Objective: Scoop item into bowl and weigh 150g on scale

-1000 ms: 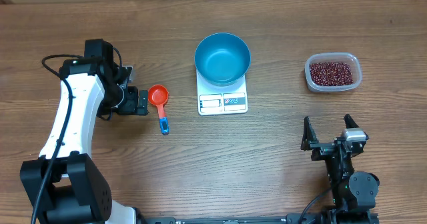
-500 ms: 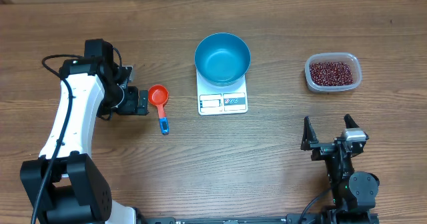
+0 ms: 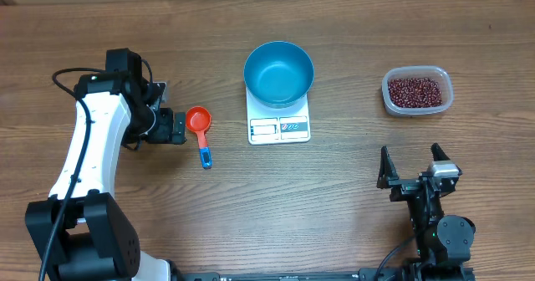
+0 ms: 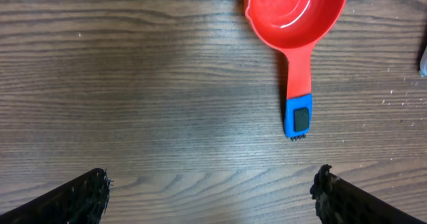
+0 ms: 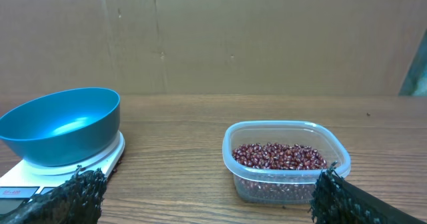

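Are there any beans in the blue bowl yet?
No, the blue bowl on the scale shows only its bare blue inside, while the beans lie in the clear tub.

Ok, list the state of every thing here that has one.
bowl: empty, sitting on the scale
scale: carrying the bowl, display unreadable
beans: all in the tub, none scooped
tub: lidless, partly filled with beans
scoop: empty, lying flat, cup up
left gripper: open, empty, near the scoop
right gripper: open, empty
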`<state>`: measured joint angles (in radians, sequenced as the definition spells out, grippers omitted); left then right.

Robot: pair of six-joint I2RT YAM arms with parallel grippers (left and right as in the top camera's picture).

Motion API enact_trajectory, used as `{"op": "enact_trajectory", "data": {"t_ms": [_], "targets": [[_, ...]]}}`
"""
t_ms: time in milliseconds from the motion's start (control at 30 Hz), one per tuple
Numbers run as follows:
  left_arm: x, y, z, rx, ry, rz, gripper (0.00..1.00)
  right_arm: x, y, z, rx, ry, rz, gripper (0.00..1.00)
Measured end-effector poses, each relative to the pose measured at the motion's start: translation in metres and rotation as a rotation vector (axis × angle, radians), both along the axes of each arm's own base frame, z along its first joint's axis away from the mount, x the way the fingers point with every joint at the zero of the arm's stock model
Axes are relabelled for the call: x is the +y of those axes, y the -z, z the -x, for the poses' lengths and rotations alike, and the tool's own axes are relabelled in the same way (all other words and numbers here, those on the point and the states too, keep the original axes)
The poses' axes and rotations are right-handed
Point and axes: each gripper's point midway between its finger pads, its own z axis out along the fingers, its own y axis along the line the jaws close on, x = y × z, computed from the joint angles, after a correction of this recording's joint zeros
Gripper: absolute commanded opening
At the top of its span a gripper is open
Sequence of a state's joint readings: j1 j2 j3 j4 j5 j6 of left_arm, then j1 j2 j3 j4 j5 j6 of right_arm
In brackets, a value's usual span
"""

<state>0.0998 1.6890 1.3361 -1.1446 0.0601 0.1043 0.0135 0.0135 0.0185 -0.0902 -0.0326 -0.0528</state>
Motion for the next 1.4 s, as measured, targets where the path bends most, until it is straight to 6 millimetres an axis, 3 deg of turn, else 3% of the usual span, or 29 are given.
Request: {"op": "enact_trajectory", "data": {"t_ms": [200,700,1200,1400], "targets": [[0.001,0.003,-0.005,-0.010,0.000,-0.001,1.00,0.000,0.000,0.000,0.000,-0.001,0.000,1.00],[0.000,0.046,-0.020,0.050,0.000,0.014,1.00,0.000,0.000,0.000,0.000,0.000,0.000,1.00],[-0.007,0.044,-0.043,-0.045,0.007,0.053,0.99,0.000,0.000,0.000,0.000,0.000,0.000,1.00],[-0.019,0.044,-0.050,-0.069,0.020,0.057,0.99,0.000,0.000,0.000,0.000,0.000,0.000,1.00]]}}
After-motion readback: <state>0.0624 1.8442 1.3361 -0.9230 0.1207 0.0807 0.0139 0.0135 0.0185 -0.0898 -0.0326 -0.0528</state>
